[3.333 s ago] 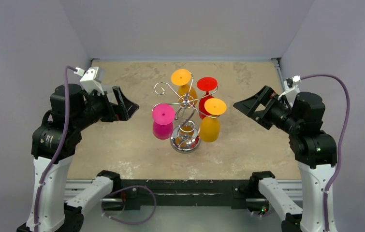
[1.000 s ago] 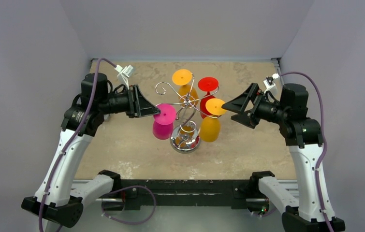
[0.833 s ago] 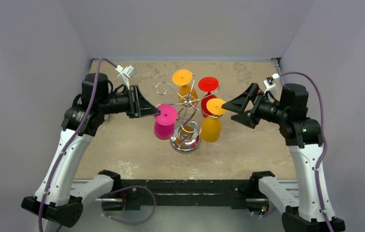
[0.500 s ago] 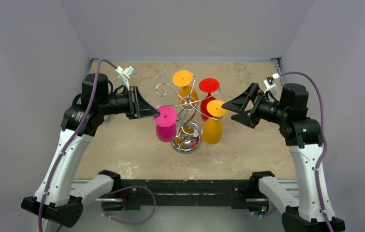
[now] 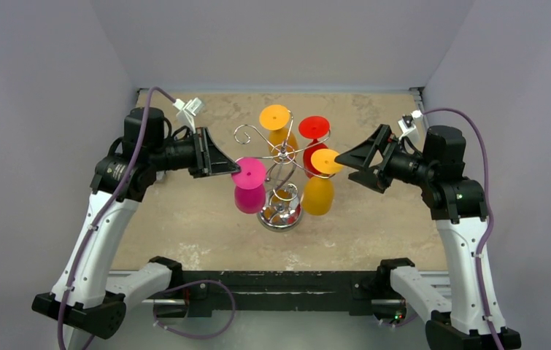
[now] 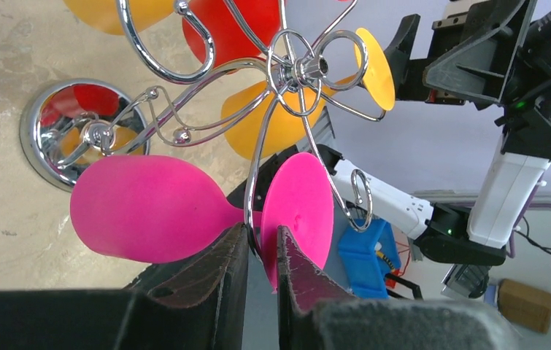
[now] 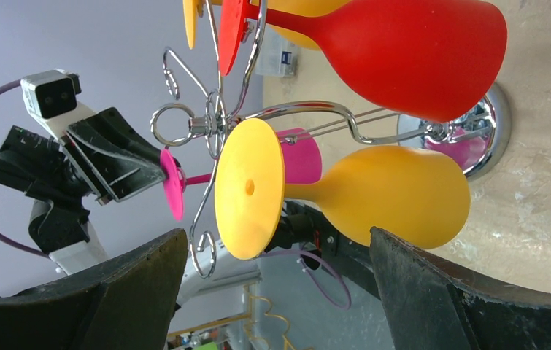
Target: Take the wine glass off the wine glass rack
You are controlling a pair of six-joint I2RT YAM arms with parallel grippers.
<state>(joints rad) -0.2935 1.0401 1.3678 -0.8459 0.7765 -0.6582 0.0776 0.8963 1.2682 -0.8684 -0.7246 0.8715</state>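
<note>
Pink wine glass [image 5: 249, 188] hung bowl-down on the left arm of the chrome wine glass rack [image 5: 282, 152], mid-way on a mottled tan bench [image 5: 185, 219] boxed in by plain grey walls. Bowl nudged slightly rightward, rack base unmoved, against a second ago. Left hand [image 5: 236, 170] closed to a thin slit, tips at the pink foot and stem, grip unclear. Right hand [image 5: 339, 157] wide open, empty, near the yellow glass [image 5: 318, 193]. Red glass [image 5: 311, 142] and orange glass [image 5: 276, 124] behind; rack wire crossing the pink stem.
</note>
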